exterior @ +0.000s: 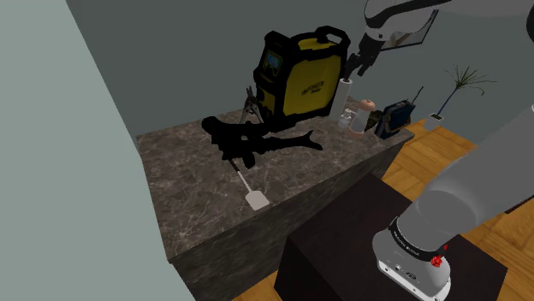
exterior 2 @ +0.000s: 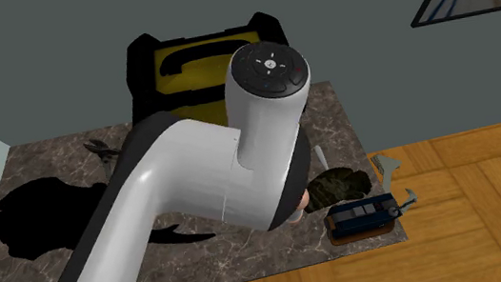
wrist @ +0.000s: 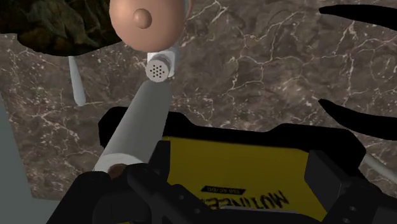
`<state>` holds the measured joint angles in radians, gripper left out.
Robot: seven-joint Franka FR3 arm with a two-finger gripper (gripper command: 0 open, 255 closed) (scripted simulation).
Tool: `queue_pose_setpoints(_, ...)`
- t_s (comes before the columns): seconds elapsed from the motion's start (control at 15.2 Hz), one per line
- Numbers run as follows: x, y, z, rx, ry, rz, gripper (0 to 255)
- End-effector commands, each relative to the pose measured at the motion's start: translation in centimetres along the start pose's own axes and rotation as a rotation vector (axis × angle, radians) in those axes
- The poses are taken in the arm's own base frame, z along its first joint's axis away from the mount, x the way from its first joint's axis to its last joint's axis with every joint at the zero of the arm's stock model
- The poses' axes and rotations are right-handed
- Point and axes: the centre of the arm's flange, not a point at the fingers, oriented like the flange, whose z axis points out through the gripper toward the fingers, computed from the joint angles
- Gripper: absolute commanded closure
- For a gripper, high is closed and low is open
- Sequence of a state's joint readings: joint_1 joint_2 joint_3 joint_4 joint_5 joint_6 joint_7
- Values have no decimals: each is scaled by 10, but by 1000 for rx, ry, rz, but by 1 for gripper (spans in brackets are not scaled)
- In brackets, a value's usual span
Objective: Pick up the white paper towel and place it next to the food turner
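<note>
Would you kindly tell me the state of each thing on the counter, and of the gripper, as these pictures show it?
paper towel: standing upright, top end at the gripper.
gripper: at the paper towel's top; hold cannot be told.
food turner: lying flat on the counter, well apart from the paper towel.
yellow and black case: standing upright at the counter's back.
shaker: upright, holed top facing up.

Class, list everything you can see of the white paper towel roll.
The white paper towel roll is a slim, plain cylinder standing upright on the dark marbled counter, close beside the yellow and black case. The black gripper hangs just above its top end; contact between them cannot be judged.
</note>
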<state>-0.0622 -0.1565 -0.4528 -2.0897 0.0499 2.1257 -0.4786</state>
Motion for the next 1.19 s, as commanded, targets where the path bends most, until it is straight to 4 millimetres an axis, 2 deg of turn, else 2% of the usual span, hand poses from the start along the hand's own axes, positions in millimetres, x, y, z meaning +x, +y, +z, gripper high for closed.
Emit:
queue_pose_setpoints(0.0, 10, 21, 13, -5, -1, -5, 0)
queue_pose_setpoints(0.53, 49, 101, 59, -20, -5, -19, 0)
queue_pose_setpoints(0.99, 49, 102, 96, -20, -5, -19, 0)
queue_pose_setpoints(1.12, 49, 102, 99, -20, -5, -19, 0)
